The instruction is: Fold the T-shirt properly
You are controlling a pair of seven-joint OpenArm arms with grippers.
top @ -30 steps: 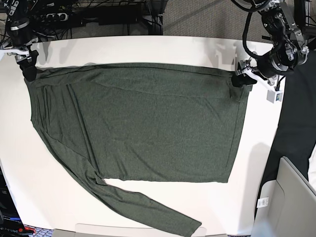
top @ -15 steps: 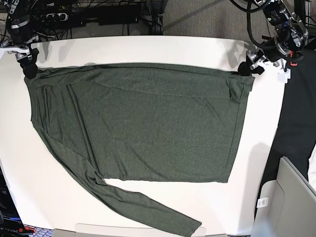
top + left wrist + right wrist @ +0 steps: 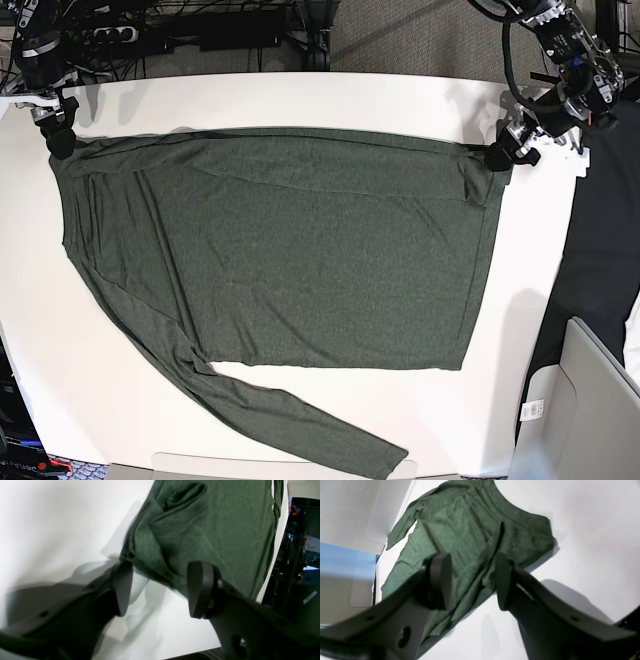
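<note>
Both fingers sets open, empty: left (image 3: 160,590), right (image 3: 472,580); T-shirt (image 3: 290,260) sleeve end cut off.

I see the large, soft, long-sleeved knit T-shirt (image 3: 290,255) in a dark olive green, finely heathered with lighter flecks and carrying no print or stripe anywhere. Under it my broad flat table (image 3: 300,95) reads plain white, with grey shadow patches near the corners. The left gripper (image 3: 160,590) has matte black fingers, and the right gripper (image 3: 472,580) is the same matte black. Along one side I make out a black cloth (image 3: 595,260), solid and unpatterned. In the right wrist view a pale blue panel (image 3: 345,556) sits beside white sheets.
</note>
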